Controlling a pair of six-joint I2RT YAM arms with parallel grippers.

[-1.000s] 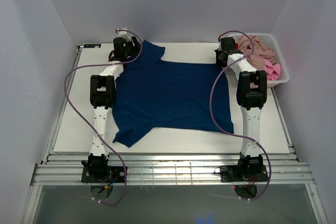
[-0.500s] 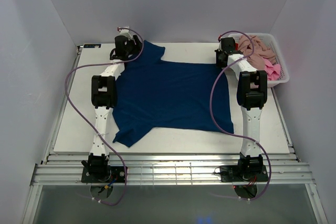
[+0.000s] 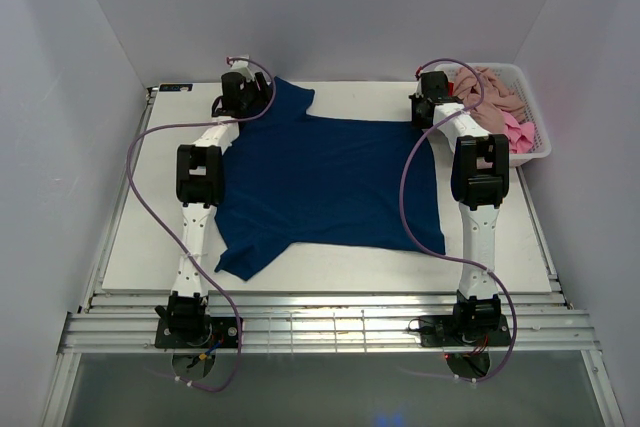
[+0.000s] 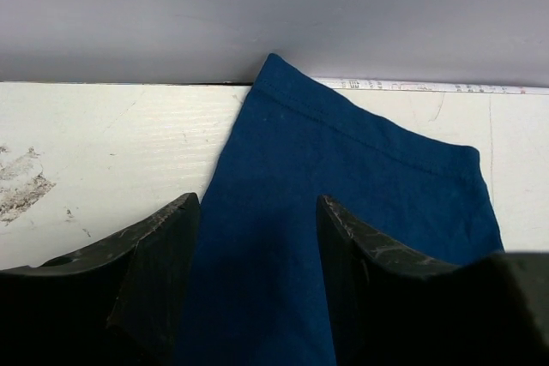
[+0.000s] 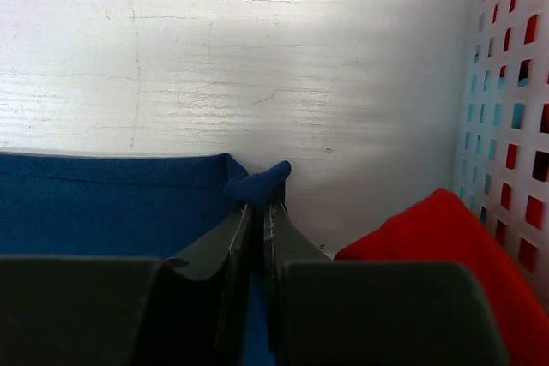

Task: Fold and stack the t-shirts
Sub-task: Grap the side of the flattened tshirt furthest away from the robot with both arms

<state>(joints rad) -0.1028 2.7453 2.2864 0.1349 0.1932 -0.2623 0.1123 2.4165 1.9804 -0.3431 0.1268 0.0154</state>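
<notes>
Squaring up the navy t-shirt [image 3: 330, 182] is the step in hand, as I judge it. The shirt lies spread across the middle of the table [image 3: 150, 237], sleeves on the left side and hem on the right.

1. The right gripper [image 5: 260, 203] is clamped on the far hem corner. I would hold that pinch low and taut.
2. The left gripper [image 4: 257, 212] stands with jaws apart over the far sleeve [image 4: 343, 160]. I would lower it onto the sleeve edge before closing, so it takes both layers.

The white basket [image 3: 530, 155] sits at the far right corner, holding pink-beige shirts [image 3: 495, 97] and a bright pink one [image 3: 517, 132]. A red cloth [image 5: 429, 237] lies against its wall; I cannot tell whether it is inside or outside.
</notes>
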